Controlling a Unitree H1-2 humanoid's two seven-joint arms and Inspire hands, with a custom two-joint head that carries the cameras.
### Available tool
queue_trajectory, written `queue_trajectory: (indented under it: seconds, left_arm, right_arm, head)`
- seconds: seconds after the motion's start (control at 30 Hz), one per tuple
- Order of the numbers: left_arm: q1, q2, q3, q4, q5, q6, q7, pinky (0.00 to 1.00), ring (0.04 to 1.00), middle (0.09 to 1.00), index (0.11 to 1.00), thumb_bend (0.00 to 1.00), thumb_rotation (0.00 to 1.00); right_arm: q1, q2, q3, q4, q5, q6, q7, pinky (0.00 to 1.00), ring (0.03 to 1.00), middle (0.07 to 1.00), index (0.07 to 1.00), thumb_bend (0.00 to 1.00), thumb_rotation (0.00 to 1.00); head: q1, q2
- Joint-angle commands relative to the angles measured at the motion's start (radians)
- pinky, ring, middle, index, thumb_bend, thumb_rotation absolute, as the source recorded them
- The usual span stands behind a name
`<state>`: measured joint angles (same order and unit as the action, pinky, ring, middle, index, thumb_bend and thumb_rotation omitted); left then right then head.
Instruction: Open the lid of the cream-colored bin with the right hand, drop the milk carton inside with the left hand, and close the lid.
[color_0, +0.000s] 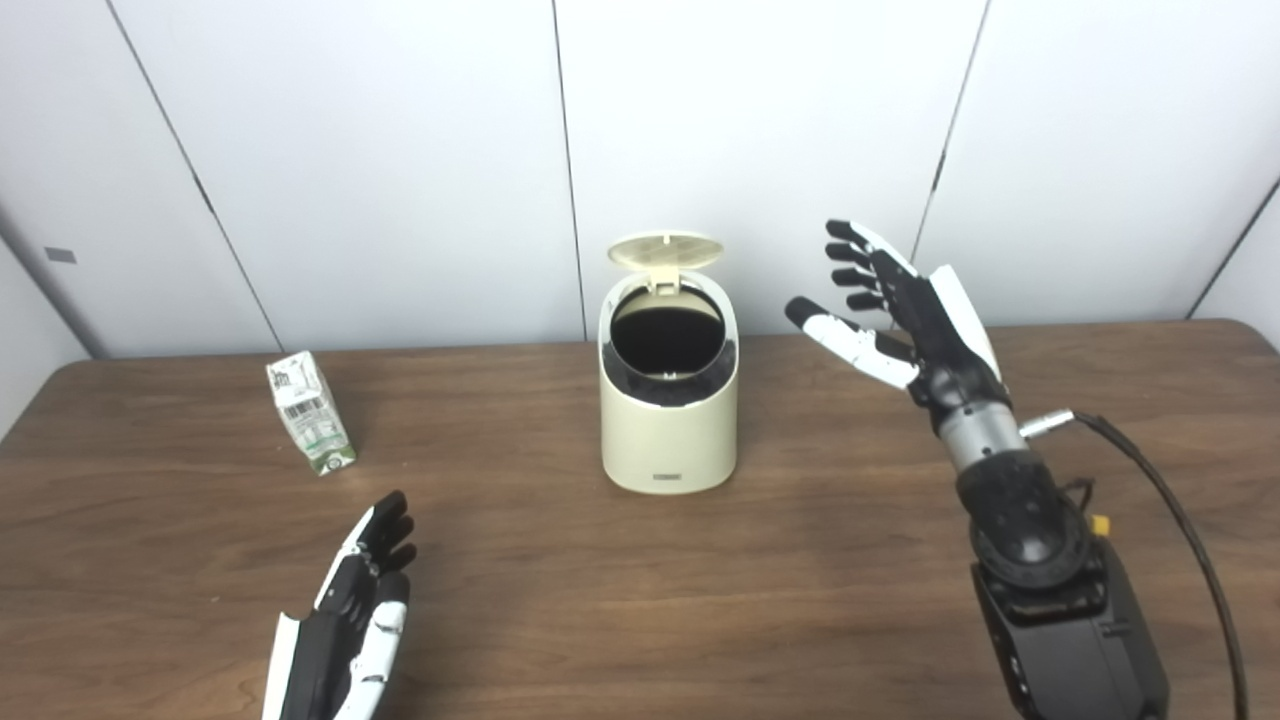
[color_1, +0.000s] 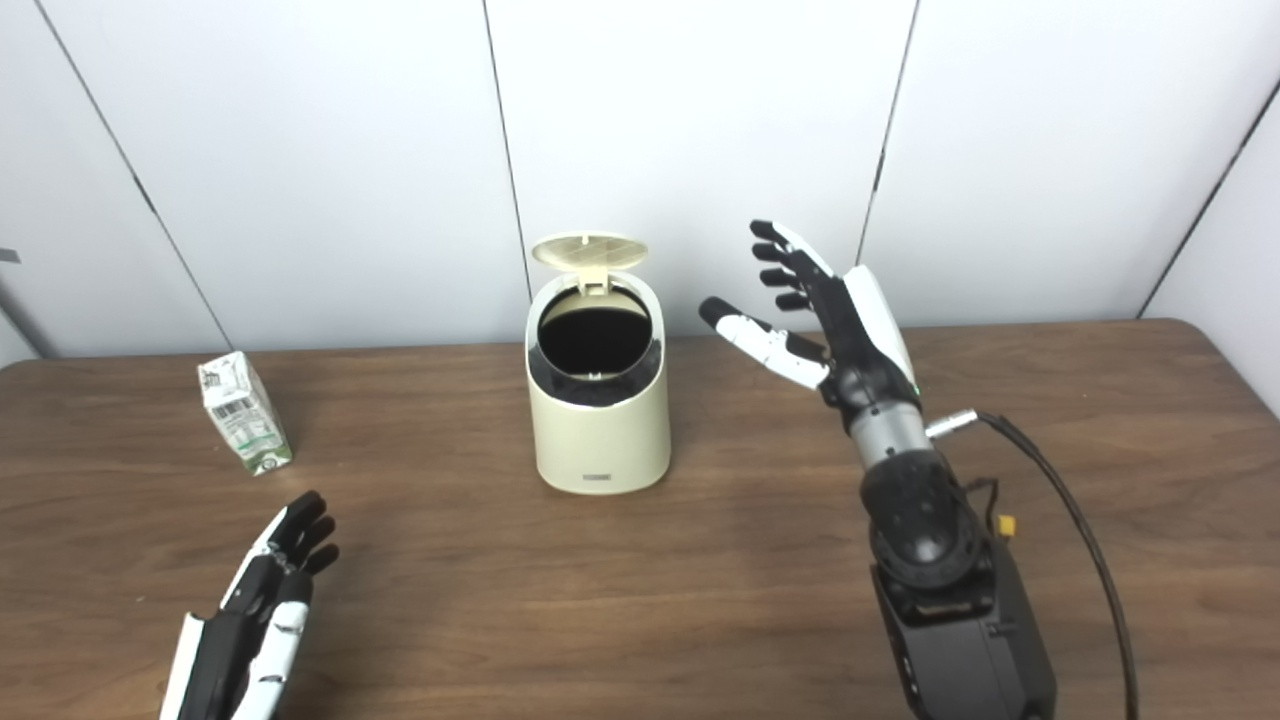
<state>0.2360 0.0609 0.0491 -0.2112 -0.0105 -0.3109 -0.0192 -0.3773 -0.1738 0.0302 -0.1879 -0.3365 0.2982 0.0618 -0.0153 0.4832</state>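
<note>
Cream-colored bin (color_0: 668, 420) lid (color_0: 665, 250) upright, milk carton (color_0: 309, 411) apart; both robot hands spread, empty.

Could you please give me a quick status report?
Both hands open: left low, right raised beside bin. Lid up. Carton upright on table, untouched. Nothing between carton and bin.
</note>
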Motion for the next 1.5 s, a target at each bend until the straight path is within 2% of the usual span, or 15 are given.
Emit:
queue_trajectory:
  seconds: [0.0, 0.07, 0.13, 0.23, 0.33, 0.4, 0.5, 0.7, 0.83, 1.07, 1.3, 1.47]
  left_arm:
    - [0.069, -0.008, -0.008, 0.004, -0.003, -0.018, -0.002, 0.90, 0.922, 0.935, 0.941, 0.37, 0.72]
    - [0.071, -0.007, -0.008, -0.003, -0.012, -0.007, -0.005, 0.91, 0.927, 0.938, 0.942, 0.38, 0.73]
    - [0.072, -0.005, -0.008, -0.005, -0.023, -0.005, -0.009, 0.92, 0.937, 0.947, 0.952, 0.36, 0.73]
    - [0.071, -0.003, -0.006, -0.007, -0.034, -0.001, -0.014, 0.93, 0.940, 0.951, 0.958, 0.36, 0.73]
    - [0.069, -0.001, -0.005, -0.003, -0.032, -0.005, -0.015, 0.94, 0.940, 0.950, 0.960, 0.36, 0.74]
    - [0.067, 0.000, -0.005, 0.000, -0.032, -0.009, -0.016, 0.94, 0.939, 0.952, 0.964, 0.35, 0.76]
    - [0.066, 0.001, -0.004, 0.003, -0.028, -0.015, -0.015, 0.94, 0.929, 0.948, 0.963, 0.37, 0.76]
    - [0.070, -0.002, -0.004, -0.004, -0.010, -0.005, -0.009, 0.90, 0.919, 0.938, 0.947, 0.38, 0.72]
    - [0.075, -0.005, -0.014, -0.010, -0.004, -0.009, -0.012, 0.88, 0.916, 0.937, 0.946, 0.37, 0.70]
    - [0.082, -0.015, -0.020, -0.029, 0.051, 0.022, 0.003, 0.85, 0.886, 0.901, 0.913, 0.37, 0.60]
    - [0.086, -0.023, -0.026, -0.041, 0.035, 0.040, 0.003, 0.84, 0.874, 0.890, 0.901, 0.39, 0.50]
    - [0.084, -0.041, -0.018, -0.063, 0.068, 0.047, 0.033, 0.72, 0.822, 0.865, 0.876, 0.45, 0.41]
  right_arm:
    - [0.021, 0.003, -0.018, -0.056, 0.042, -0.041, -0.003, 0.78, 0.876, 0.921, 0.877, 0.54, 0.64]
    - [0.094, 0.009, -0.038, -0.093, 0.117, -0.034, 0.018, 0.82, 0.925, 0.984, 0.906, 0.56, 0.71]
    - [0.160, 0.011, -0.052, -0.122, 0.176, -0.045, 0.035, 0.89, 0.940, 0.985, 0.952, 0.60, 0.83]
    - [0.227, 0.030, -0.067, -0.164, 0.245, -0.039, 0.039, 0.92, 0.960, 0.993, 0.968, 0.62, 0.91]
    - [0.299, 0.061, -0.065, -0.202, 0.270, -0.040, 0.023, 0.91, 0.959, 0.983, 0.964, 0.66, 0.91]
    - [0.335, 0.073, -0.060, -0.186, 0.270, -0.079, 0.015, 0.90, 0.960, 0.983, 0.972, 0.64, 0.90]
    - [0.369, 0.094, -0.062, -0.161, 0.282, -0.116, 0.006, 0.92, 0.971, 0.987, 0.975, 0.68, 0.91]
    - [0.390, 0.105, -0.055, -0.152, 0.282, -0.150, 0.004, 0.97, 0.983, 0.984, 0.972, 0.64, 0.97]
    - [0.395, 0.086, -0.057, -0.140, 0.279, -0.186, 0.008, 1.00, 0.998, 0.996, 0.987, 0.63, 0.99]
    - [0.399, 0.048, -0.089, -0.063, 0.274, -0.257, -0.007, 0.99, 0.983, 0.991, 0.984, 0.60, 1.00]
    - [0.411, 0.046, -0.106, -0.063, 0.329, -0.250, 0.004, 1.00, 0.985, 0.989, 0.985, 0.62, 0.97]
    - [0.411, 0.044, -0.095, -0.062, 0.338, -0.267, 0.011, 0.99, 0.974, 0.983, 0.970, 0.64, 0.98]
  head:
    - [-0.004, 0.002]
    - [-0.009, 0.005]
    - [-0.015, 0.008]
    - [-0.022, 0.009]
    - [-0.018, 0.011]
    - [-0.018, 0.011]
    - [-0.012, 0.012]
    - [0.022, 0.009]
    - [0.085, -0.006]
    - [0.195, -0.026]
    - [0.264, -0.051]
    - [0.281, -0.058]
